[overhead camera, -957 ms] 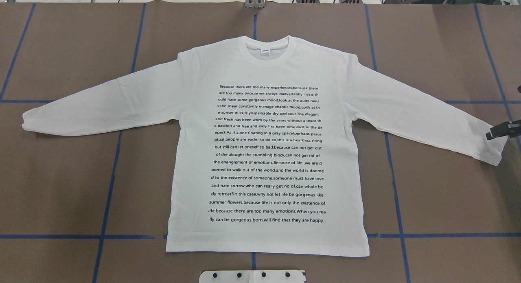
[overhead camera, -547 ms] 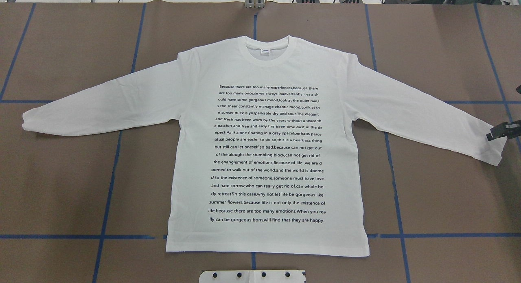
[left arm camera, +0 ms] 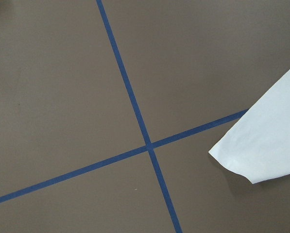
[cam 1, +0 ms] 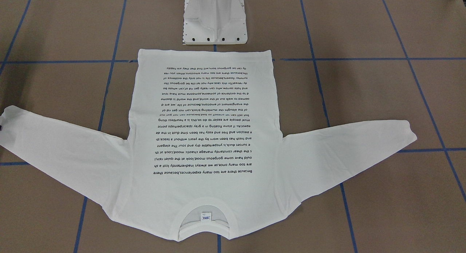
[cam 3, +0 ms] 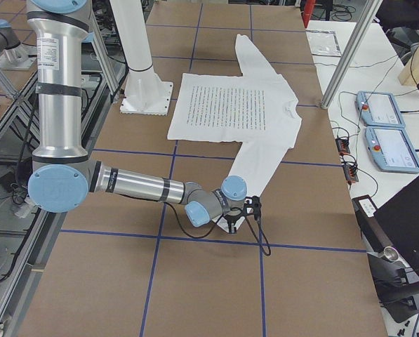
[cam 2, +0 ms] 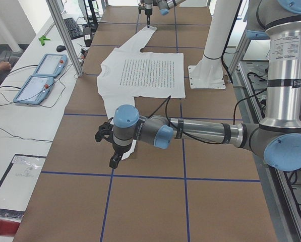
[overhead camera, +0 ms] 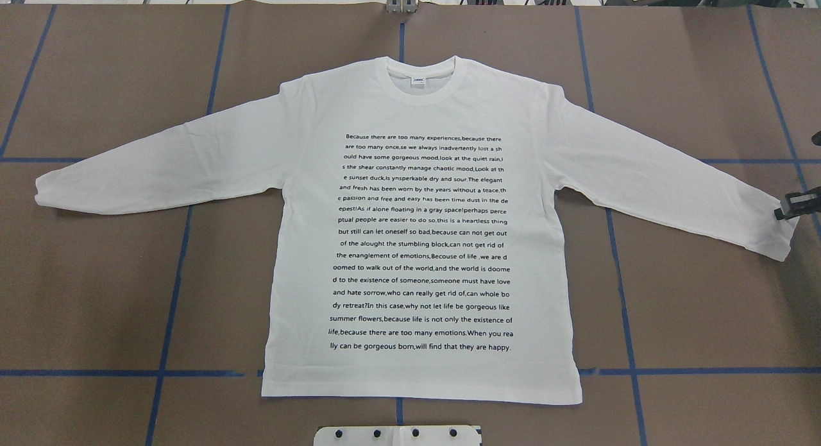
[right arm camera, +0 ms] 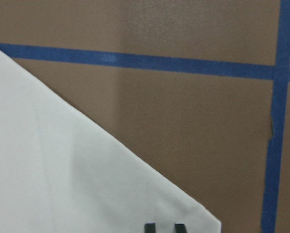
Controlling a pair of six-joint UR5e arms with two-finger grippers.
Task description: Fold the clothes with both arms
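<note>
- The white long-sleeved T-shirt [overhead camera: 301, 240] is lying flat on the brown paper-covered table [overhead camera: 96, 292], inside the blue tape grid [overhead camera: 170, 305].
- The block of small black printed text [overhead camera: 420, 240] faces up. The ribbed round collar [overhead camera: 420, 99] points away from the white pedestal base [cam 1: 214, 20], and the hem is just beside it.
- Both sleeves are spread wide, one to each side.
- My right black two-finger gripper [overhead camera: 795, 205] is over the cuff of the sleeve on its side [overhead camera: 779, 240]. On the wrist cam the fingertips [right arm camera: 149, 227] sit a little apart with white cloth showing between them, nothing pinched.
- The left black two-finger gripper [cam 2: 113, 160] hangs near the other cuff [left arm camera: 266, 141]. I only get it from the side cam, so I can't tell whether it's spread or pressed together.
</note>
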